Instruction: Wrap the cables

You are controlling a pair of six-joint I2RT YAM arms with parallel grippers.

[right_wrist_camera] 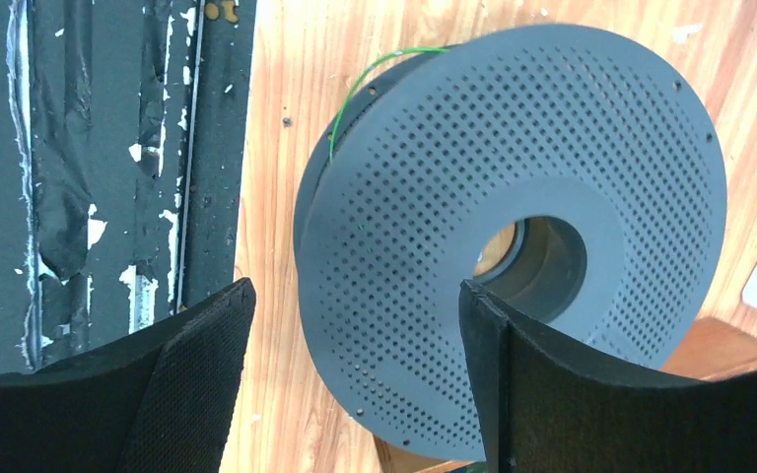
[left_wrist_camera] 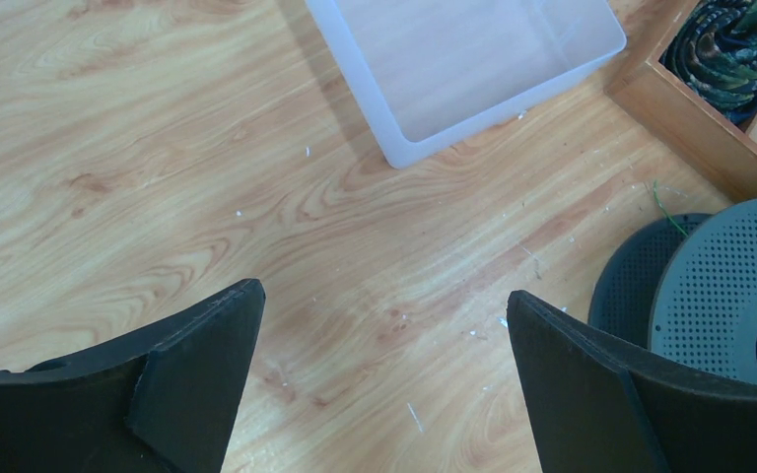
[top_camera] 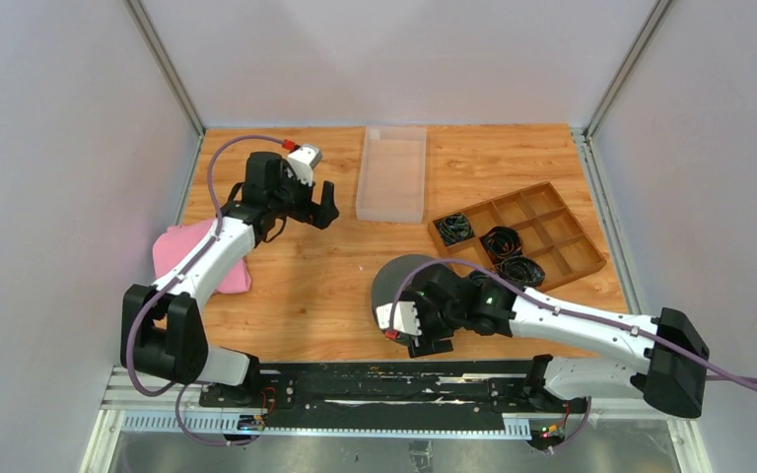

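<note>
Left gripper (left_wrist_camera: 384, 365): jaws spread wide, empty, above the table (left_wrist_camera: 158, 148) at 10 o'clock from its centre. Right gripper (right_wrist_camera: 355, 335): jaws also spread, pinching nothing, over the grey perforated spool (right_wrist_camera: 434, 168). The green cable (right_wrist_camera: 355, 94) emerges between the spool's flanges at 11 o'clock.

No writing can be read in any of the three views. No label, brand, number or sign shows legibly.

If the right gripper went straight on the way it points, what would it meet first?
Probably the grey perforated spool, its flange lying right beyond the right gripper; how near is unclear.
</note>
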